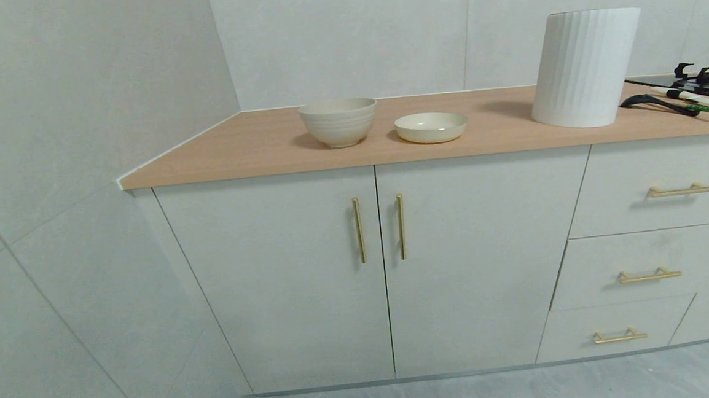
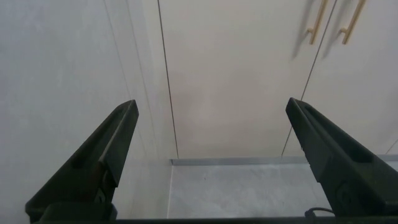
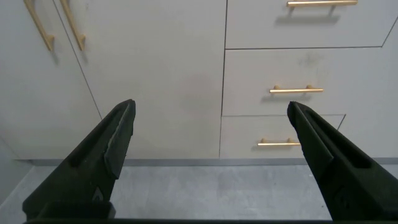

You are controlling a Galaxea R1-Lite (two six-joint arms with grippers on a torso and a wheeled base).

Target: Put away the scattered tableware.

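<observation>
Nothing is judged put away yet. The ribbed bowl (image 1: pixel 338 121) and, at its 3 o'clock, the shallow dish (image 1: pixel 431 126) are left on the countertop (image 1: pixel 253 147). The cabinet doors (image 1: pixel 285 277) are seen shut. The left gripper (image 2: pixel 211 104) and right gripper (image 3: pixel 210 104) are held agape, empty.

Left gripper (image 2: pixel 211 106) spread — facing cabinet doors (image 2: pixel 236 74).
</observation>
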